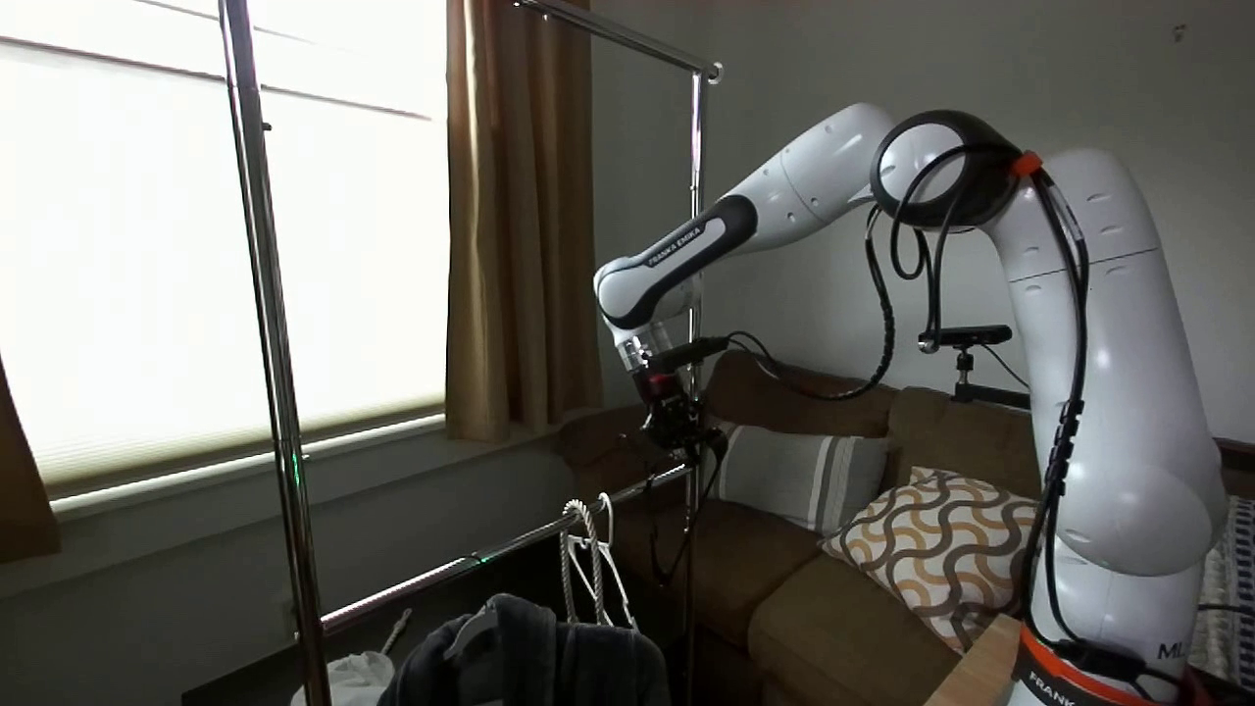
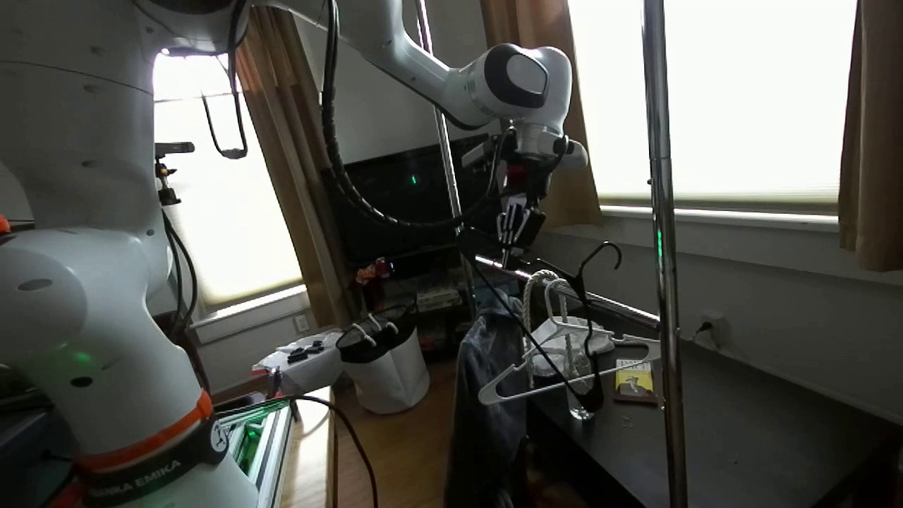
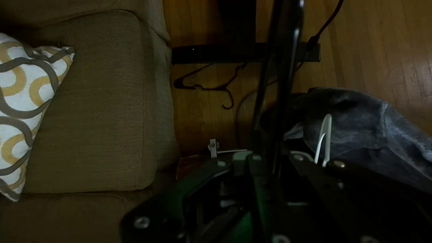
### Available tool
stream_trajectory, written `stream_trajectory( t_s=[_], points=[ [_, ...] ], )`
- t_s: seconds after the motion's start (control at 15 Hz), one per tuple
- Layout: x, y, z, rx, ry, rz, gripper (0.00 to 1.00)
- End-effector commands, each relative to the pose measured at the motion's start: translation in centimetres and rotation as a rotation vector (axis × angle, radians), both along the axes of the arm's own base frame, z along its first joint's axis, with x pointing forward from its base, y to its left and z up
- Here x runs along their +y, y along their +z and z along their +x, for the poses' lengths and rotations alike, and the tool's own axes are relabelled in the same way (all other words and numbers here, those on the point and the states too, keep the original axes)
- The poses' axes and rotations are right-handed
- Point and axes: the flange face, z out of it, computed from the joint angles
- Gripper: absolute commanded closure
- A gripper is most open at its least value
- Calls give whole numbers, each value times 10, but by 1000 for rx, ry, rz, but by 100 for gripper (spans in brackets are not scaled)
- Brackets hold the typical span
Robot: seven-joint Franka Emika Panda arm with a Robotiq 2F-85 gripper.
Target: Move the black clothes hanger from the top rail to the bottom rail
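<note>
The black clothes hanger [image 2: 580, 281] is held tilted, its hook pointing up and its body hanging down beside the bottom rail [image 2: 624, 308]. It also shows in the wrist view [image 3: 291, 54], running out from between the jaws. My gripper [image 2: 509, 245] is shut on the hanger's arm, just above the bottom rail. In an exterior view the gripper [image 1: 691, 446] is near the bottom rail's [image 1: 510, 544] end by an upright. The hook stands above the rail line; I cannot tell whether the hanger touches the rail. The top rail [image 1: 618, 37] is high above the gripper.
White hangers [image 2: 497, 389], a rope [image 2: 528, 310] and a dark jacket [image 2: 487, 367] hang on the bottom rail. Upright poles [image 2: 663, 247] flank it. A black table [image 2: 741, 416] and a brown sofa [image 1: 784, 588] stand close. Another black hanger [image 3: 211, 88] lies on the floor.
</note>
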Motion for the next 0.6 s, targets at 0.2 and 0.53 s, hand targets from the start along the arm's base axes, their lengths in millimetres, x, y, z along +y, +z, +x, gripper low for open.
stream_trajectory(
  t_s=[0.2,0.53],
  points=[
    [5,-3,8,42,-13,21,56],
    [16,30,-22,38,-18,-22,19]
  ],
)
